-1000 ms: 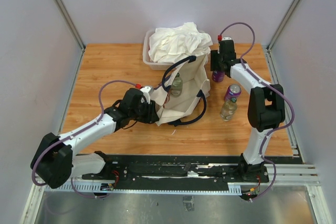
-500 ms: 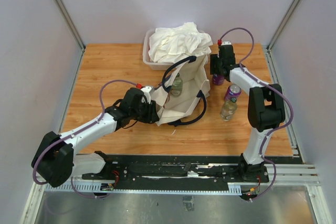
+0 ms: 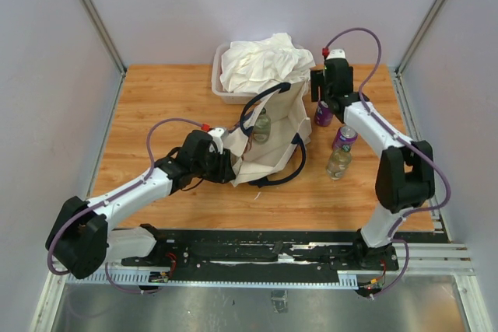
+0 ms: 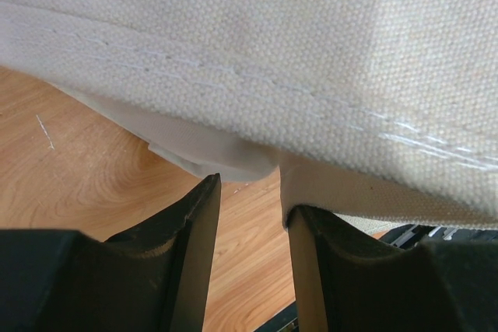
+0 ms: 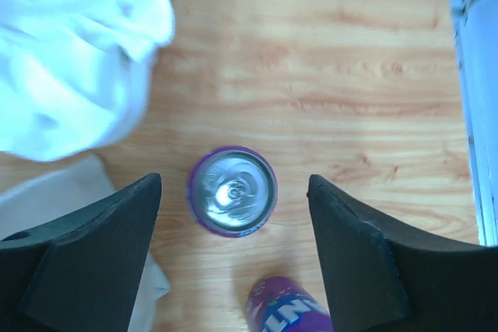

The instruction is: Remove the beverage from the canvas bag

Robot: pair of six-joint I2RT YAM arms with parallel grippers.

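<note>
The canvas bag (image 3: 272, 141) lies open at mid-table, its navy handles spread, and a clear beverage bottle (image 3: 262, 126) shows inside it. My left gripper (image 3: 229, 158) is at the bag's left edge. In the left wrist view its jaws (image 4: 250, 196) are parted, the bag's hem (image 4: 334, 192) lies over the right fingertip, and bare wood shows in the gap. My right gripper (image 3: 324, 105) hangs open above an upright purple can (image 5: 232, 190), which stands free on the table between the fingers (image 5: 354, 246) without touching them.
A second purple can (image 3: 344, 137) and a clear bottle (image 3: 338, 162) stand right of the bag, near the first can. A clear tub (image 3: 221, 87) heaped with white cloth (image 3: 264, 60) sits behind the bag. Metal frame posts bound the table.
My right gripper has opened and let go of the purple can, which now stands alone on the table; the right arm's elbow swung outward. The left arm stays put.
</note>
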